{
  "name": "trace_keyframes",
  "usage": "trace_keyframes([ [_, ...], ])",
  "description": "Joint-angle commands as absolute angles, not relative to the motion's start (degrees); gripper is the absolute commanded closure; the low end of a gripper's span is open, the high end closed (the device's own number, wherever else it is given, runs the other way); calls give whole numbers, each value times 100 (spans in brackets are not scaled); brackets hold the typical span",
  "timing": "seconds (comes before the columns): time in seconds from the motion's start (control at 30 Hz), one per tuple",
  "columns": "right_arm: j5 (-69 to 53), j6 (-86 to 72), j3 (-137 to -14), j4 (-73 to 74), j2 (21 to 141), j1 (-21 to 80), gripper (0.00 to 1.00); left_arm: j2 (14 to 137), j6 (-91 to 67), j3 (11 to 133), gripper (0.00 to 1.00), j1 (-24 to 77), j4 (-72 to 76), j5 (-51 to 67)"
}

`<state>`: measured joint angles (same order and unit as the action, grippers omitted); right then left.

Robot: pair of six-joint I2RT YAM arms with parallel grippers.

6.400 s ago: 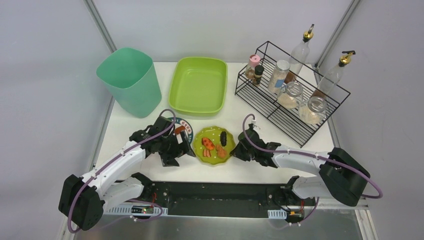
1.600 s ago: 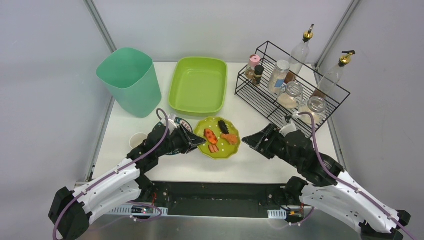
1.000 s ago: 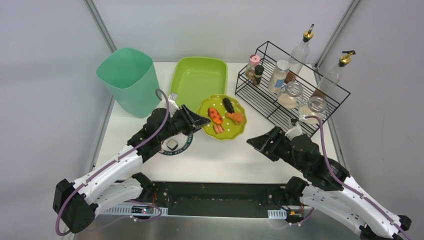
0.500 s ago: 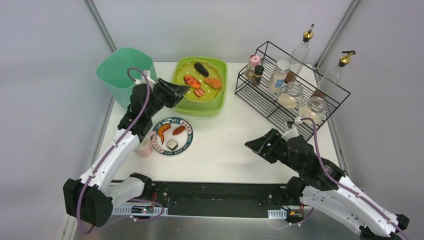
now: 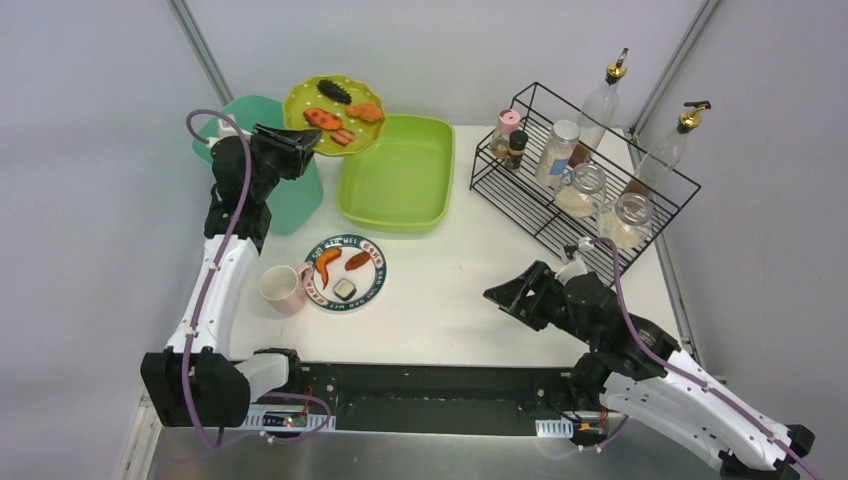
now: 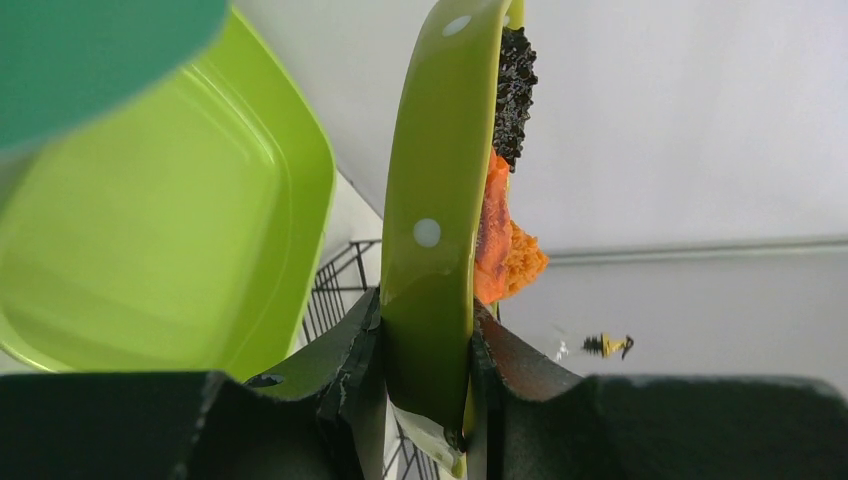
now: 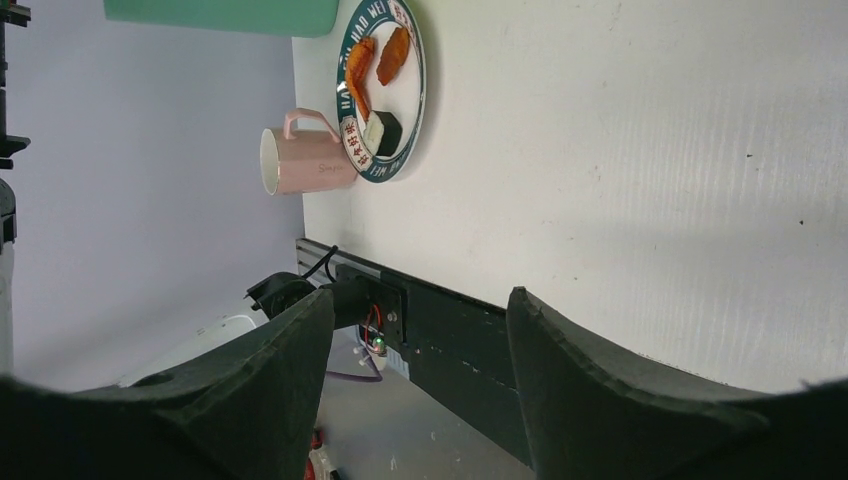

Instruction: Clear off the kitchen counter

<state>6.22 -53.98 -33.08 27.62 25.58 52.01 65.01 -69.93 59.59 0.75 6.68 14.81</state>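
Observation:
My left gripper (image 5: 306, 139) is shut on the rim of a lime-green dotted plate (image 5: 334, 114), raised over the gap between the teal bin (image 5: 292, 196) and the lime-green tub. The plate carries orange and black food pieces (image 5: 343, 113). In the left wrist view the plate (image 6: 440, 200) stands edge-on between the jaws of that gripper (image 6: 425, 340), with the food (image 6: 497, 250) on its right face. On the white kitchen counter (image 5: 450, 290) lie a teal-rimmed plate (image 5: 346, 273) with food scraps and a pink mug (image 5: 283, 288). My right gripper (image 5: 497, 296) hovers open and empty over the counter's front right.
The lime-green tub (image 5: 395, 175) sits at the back centre, beside the bin. A black wire rack (image 5: 575, 195) with jars and bottles fills the back right. The right wrist view shows the rimmed plate (image 7: 385, 90), the mug (image 7: 305, 160) and the black front rail (image 7: 470, 340).
My left arm has carried the green plate up and left, from the counter in front of the tub to above the gap between the teal bin and the tub. The right arm has risen and its gripper has opened.

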Motion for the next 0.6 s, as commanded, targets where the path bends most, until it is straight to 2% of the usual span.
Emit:
trace_keyframes([
  [0.0,499,-5375,-3434,2562,2630,5226,33,6449,-7236,6661,100,-429,1900,1727],
  [0.37,280,-5362,-3256,2258,2868,5227,33,6580,-7165,6937,100,-1763,1742,1993],
  [0.57,134,-5246,-3254,2126,3157,5229,32,6412,-6735,6978,100,-2138,1036,1736],
])
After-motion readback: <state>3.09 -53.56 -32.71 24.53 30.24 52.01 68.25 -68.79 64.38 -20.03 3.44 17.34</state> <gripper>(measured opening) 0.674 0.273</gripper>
